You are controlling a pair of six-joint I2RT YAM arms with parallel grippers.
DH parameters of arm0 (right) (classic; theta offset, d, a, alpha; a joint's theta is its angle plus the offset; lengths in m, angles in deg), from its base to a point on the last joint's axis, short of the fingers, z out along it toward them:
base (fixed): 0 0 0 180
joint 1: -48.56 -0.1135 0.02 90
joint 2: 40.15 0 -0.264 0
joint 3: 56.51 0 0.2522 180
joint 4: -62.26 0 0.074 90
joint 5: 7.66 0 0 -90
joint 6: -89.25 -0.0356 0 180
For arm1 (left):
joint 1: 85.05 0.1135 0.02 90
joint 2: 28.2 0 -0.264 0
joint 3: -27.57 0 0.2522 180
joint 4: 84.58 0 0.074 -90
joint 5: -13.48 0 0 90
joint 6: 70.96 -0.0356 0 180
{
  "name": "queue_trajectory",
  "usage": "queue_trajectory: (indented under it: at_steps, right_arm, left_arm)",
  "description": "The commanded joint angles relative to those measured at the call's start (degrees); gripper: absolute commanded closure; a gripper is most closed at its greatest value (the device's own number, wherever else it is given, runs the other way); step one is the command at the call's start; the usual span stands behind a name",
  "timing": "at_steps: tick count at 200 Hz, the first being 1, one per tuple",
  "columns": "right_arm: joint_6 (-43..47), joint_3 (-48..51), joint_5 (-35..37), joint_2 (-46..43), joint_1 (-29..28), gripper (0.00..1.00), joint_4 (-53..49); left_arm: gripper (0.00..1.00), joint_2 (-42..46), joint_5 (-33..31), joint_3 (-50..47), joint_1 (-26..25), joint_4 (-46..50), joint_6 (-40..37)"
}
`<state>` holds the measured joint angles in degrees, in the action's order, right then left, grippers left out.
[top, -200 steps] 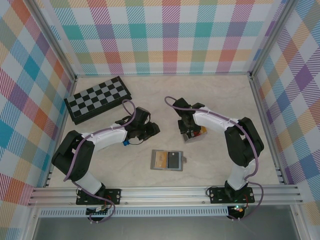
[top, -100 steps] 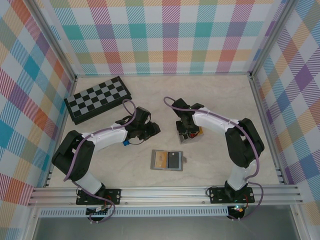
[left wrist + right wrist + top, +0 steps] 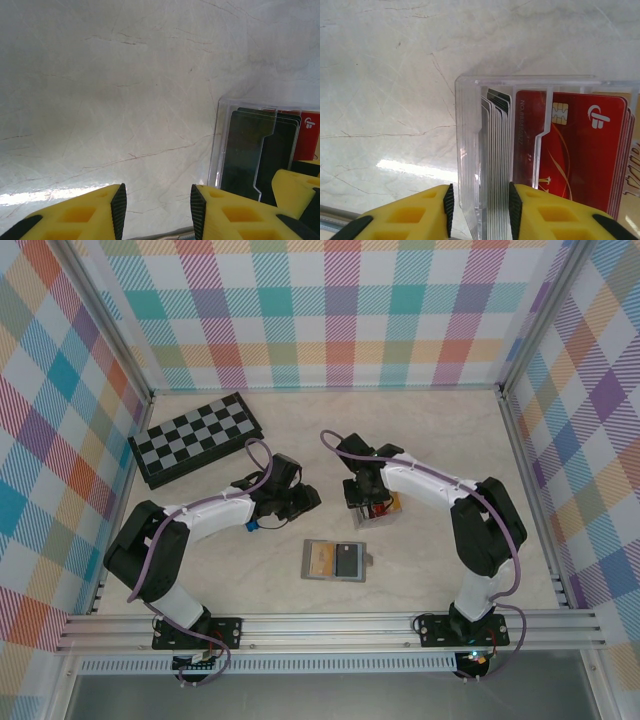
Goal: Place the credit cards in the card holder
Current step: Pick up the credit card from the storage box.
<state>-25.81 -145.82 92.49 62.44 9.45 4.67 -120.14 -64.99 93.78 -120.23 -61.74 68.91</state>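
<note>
We see the pale marble table (image 3: 440,440) beneath both pincers; the chequered board (image 3: 195,440) lies far beyond the left pincer (image 3: 305,502), well apart from it, toward the back-left corner. The card holder (image 3: 335,560) lies open and flat, nearer the arm bases than either pincer and roughly between the two, touching neither; one inner half looks tan, the other dark.

The right pincer (image 3: 365,512) sits over a clear case (image 3: 372,520); in the wrist view its yellow fingers (image 3: 405,215) stand either side of the case's (image 3: 465,150) end compartment, where a grey stack (image 3: 495,150) stands on edge. The jaws are set narrow around that stack; we cannot tell whether they actually press on it. The credit cards (image 3: 570,150) fill the case, red ones just to the right of the pincer's (image 3: 480,205) gap, a yellow-orange one at the far right edge.

The left pincer (image 3: 157,205) stands partly open over bare table, nothing between its fingers; the clear case (image 3: 220,145) lies ahead of it and to its right, dark cards inside. A small blue block (image 3: 252,525), perhaps, shows just behind this pincer under the arm.
</note>
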Motion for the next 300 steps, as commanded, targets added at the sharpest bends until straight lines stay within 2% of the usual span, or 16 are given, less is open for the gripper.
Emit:
queue_trajectory:
  at_steps: [1,65,92,165,198,253,300]
  right_arm:
    - [-0.6,-1.7,-2.3,1.2,-0.4,0.62,0.2]
    - [-0.8,-2.9,-4.3,4.1,-0.3,0.59,0.3]
    - [-1.7,-2.3,-7.6,4.6,0.3,0.58,1.8]
    - [-2.3,-2.5,-10.2,-0.5,1.1,0.6,1.7]
    - [-2.5,-2.2,-10.3,-0.8,1.1,0.63,1.8]
    - [-2.6,-2.5,-9.5,-0.5,1.2,0.74,1.3]
    - [-2.7,-2.5,-10.4,-1.3,1.8,0.78,1.3]
  left_arm:
    - [0.6,-0.3,0.1,1.3,-0.7,1.5,-1.0]
    - [0.59,-0.3,0.1,1.4,-0.6,1.7,-1.0]
    - [0.59,-0.1,-0.1,1.3,-0.6,1.8,-1.0]
    - [0.59,0.3,-0.3,1.4,-0.7,2.1,-1.0]
    - [0.59,0.3,-0.2,1.1,-0.7,2.0,-1.0]
    - [0.59,0.2,-0.2,1.1,-0.7,2.0,-1.2]
    - [0.59,-0.2,0.0,1.3,-0.6,2.0,-1.3]
